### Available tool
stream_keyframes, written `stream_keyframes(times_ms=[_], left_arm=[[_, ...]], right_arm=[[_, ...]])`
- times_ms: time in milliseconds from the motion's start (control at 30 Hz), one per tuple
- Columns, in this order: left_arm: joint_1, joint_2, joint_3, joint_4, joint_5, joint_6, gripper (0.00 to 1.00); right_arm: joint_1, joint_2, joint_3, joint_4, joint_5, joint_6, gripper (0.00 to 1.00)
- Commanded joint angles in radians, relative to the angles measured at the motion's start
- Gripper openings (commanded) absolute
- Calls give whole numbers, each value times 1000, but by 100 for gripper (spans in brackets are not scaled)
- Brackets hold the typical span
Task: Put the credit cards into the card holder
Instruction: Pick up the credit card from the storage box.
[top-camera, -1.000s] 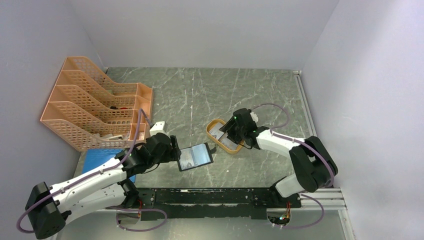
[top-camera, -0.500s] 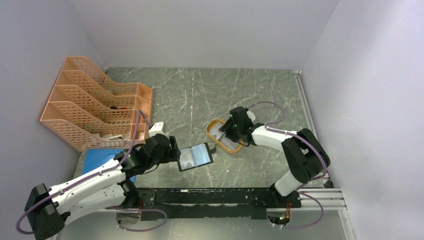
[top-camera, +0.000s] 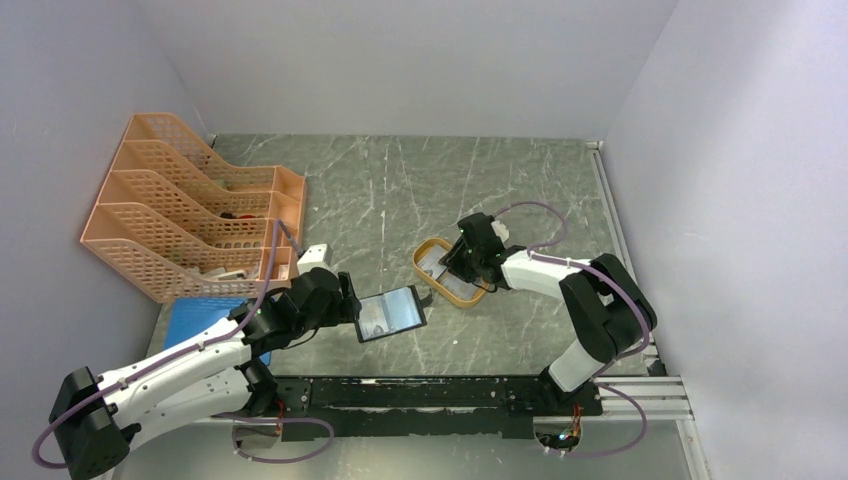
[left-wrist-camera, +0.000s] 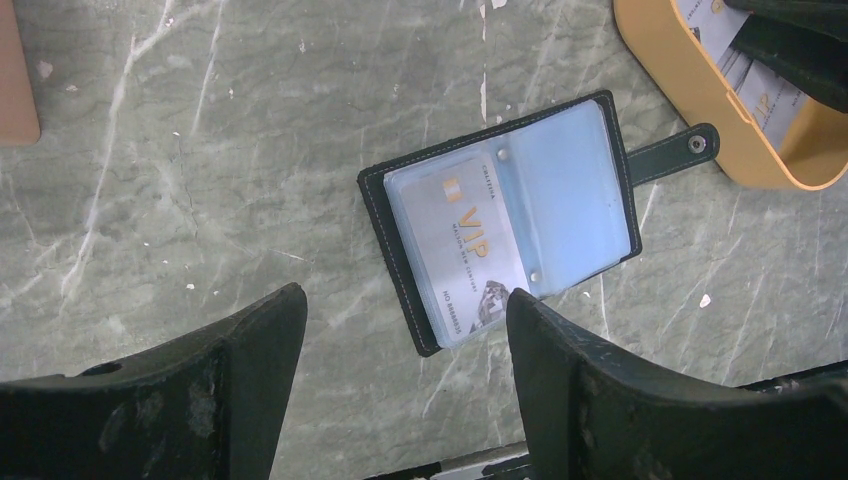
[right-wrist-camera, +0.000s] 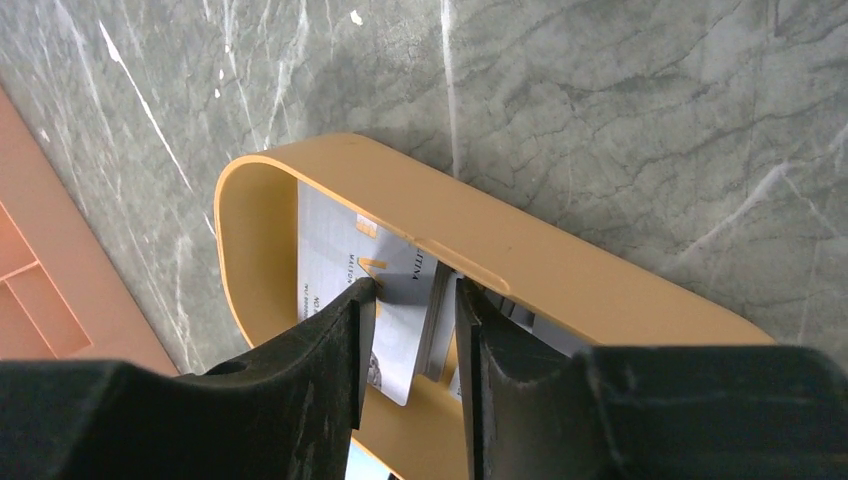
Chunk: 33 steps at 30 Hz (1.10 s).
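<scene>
The card holder (top-camera: 390, 313) (left-wrist-camera: 500, 220) lies open and flat on the marble table, snap tab to the right, with one white VIP card (left-wrist-camera: 465, 255) in its left clear pocket. My left gripper (top-camera: 347, 305) (left-wrist-camera: 400, 295) hovers open just short of its near-left edge, holding nothing. The other credit cards (right-wrist-camera: 400, 310) (left-wrist-camera: 760, 95) lie stacked in the orange oval tray (top-camera: 420, 268) (right-wrist-camera: 560, 260). My right gripper (top-camera: 462, 262) (right-wrist-camera: 412, 285) reaches down into the tray. Its jaws stand narrowly open astride the tilted edge of the card stack, the left fingertip at the top card's face.
A peach mesh file organiser (top-camera: 190, 215) stands at the left. A flat blue pad (top-camera: 200, 315) lies in front of it, partly under my left arm. The small white block (top-camera: 318, 254) by the organiser's corner is part of my left gripper. The black mounting rail (top-camera: 440, 395) runs along the near edge.
My right gripper's jaws have narrowed around the cards in the tray, and the right arm's elbow has swung in to the left. The left arm and the card holder have not moved.
</scene>
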<state>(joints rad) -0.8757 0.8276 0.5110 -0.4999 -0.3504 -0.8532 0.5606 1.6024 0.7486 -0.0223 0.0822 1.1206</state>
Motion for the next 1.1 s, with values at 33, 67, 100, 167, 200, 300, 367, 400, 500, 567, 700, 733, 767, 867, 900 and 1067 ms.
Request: stream_keyframes(times_ms=[33,67,100,167,200,300,367,400,500,567,700,733,767,867,900,1067], left_arm=[[5,-4,-6,11,2,-7,77],[4,-4,-6,10,2,-6,77],[5,-3,-6,11,2,-6,77],[5,-2,-6,8,2,-8,77],[4,-2,-6,8,3,-7,77],[5,-3,-6,10,1,-8,77],[5,-2,-5,12,2,-7,77],[5,-3,-5,12,3,-7,76],[5,0,-2,10,1,-8,76],[5,0,-2,8,2,-7,76],[5,-4,-2,8,2,-10,76],[4,-5,-2,7,2,-10,76],[5,-6,-2,6,2,-9,76],[5,-7,0,4,1,-7,76],[4,-6,0,5,1,-6,76],[5,-4,3,7,2,-4,75]], right_arm=[[3,-7,-34,-7,13,-17,37],[3,-11,-38,-8,14,-19,36],[4,-16,-43,-8,16,-20,35],[1,-27,-55,-8,16,-22,34],[1,-35,-60,-8,16,-22,33],[-4,-57,-77,-5,16,-25,31],[-5,-67,-85,-4,15,-26,29],[-7,-71,-89,-4,13,-27,29],[-8,-78,-94,-1,8,-28,26],[-9,-84,-96,1,5,-28,23],[-9,-105,-94,-2,1,-25,18],[-8,-112,-90,-7,0,-25,18],[-9,-119,-88,-11,-2,-24,17],[-9,-137,-82,-21,-1,-24,13],[-9,-141,-80,-23,-1,-25,12],[-8,-159,-73,-34,-9,-21,6]])
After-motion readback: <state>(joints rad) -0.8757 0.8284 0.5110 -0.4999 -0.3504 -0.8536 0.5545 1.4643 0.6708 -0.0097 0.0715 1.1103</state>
